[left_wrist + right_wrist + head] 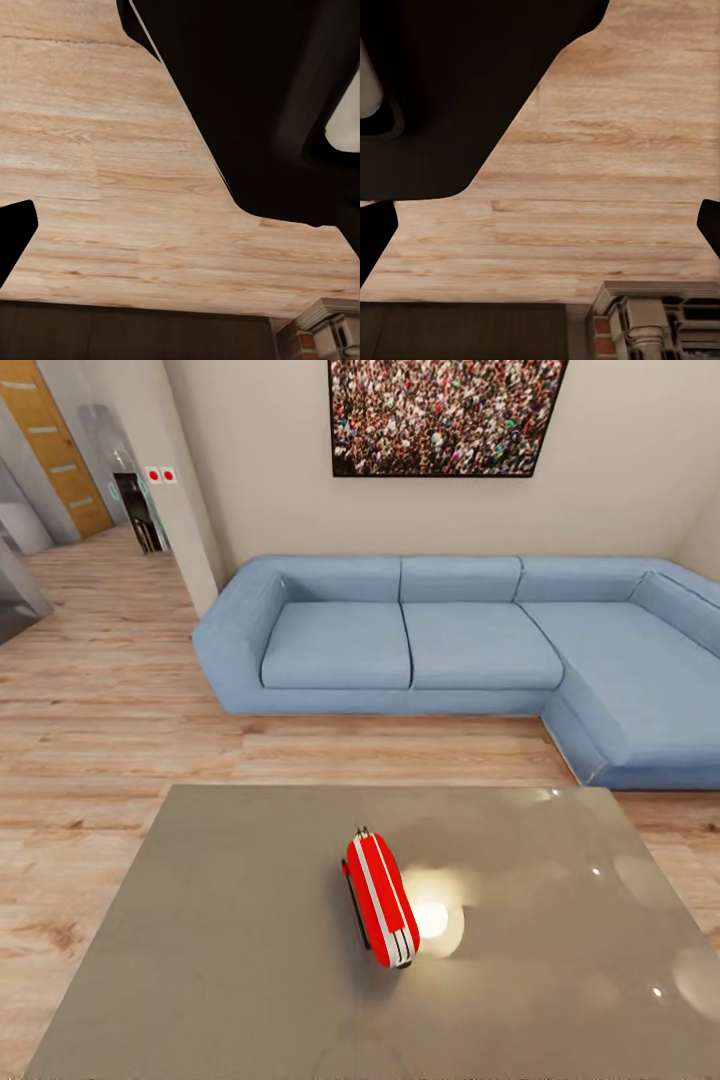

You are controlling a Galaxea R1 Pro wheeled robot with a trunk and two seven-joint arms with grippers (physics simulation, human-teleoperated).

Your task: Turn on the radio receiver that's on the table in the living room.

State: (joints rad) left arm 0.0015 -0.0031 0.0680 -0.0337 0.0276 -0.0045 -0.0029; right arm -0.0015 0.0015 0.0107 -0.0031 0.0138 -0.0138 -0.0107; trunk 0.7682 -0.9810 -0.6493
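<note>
While the robot faces the table [250,960], the radio receiver [380,898] stands on its narrow edge near the middle of the table top, well apart from the blue sofa [440,645] behind the table. The radio looks small, hard and shiny, so it is probably light and may slip or tip over on the glossy top. A soft push on its button, or a steady hold on its thin handle, seems best. Both wrist cameras look down at the wood floor [112,187]. I cannot tell if either gripper is wide or closed.
</note>
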